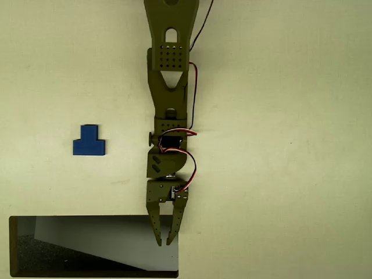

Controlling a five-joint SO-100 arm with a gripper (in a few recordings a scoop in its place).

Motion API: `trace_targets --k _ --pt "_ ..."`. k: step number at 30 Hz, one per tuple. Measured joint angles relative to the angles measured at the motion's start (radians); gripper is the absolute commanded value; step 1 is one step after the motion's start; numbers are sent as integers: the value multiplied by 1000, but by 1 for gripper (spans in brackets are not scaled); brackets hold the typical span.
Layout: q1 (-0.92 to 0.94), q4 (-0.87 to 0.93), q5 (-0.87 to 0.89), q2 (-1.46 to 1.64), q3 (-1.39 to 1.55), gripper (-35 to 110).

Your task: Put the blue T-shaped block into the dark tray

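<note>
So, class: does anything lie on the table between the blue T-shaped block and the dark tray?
Nothing visible does. The blue T-shaped block lies on bare table above the dark tray in the overhead view; the gripper is off to the right.

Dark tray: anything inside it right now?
Inside the dark tray: speckled black floor and a pale grey slanted patch, no block. The gripper overhangs its right end, hiding a strip. The blue T-shaped block lies outside.

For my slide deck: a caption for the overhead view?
Olive gripper hangs above the dark tray; blue T-shaped block lies untouched on the table.
</note>
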Motion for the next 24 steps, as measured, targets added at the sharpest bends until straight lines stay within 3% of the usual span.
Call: trace_targets --k 12,16,24 --pt "0 0 0 0 0 9" --pt "0 0 0 0 0 0" --pt "-3 29 44 -8 -52 0"
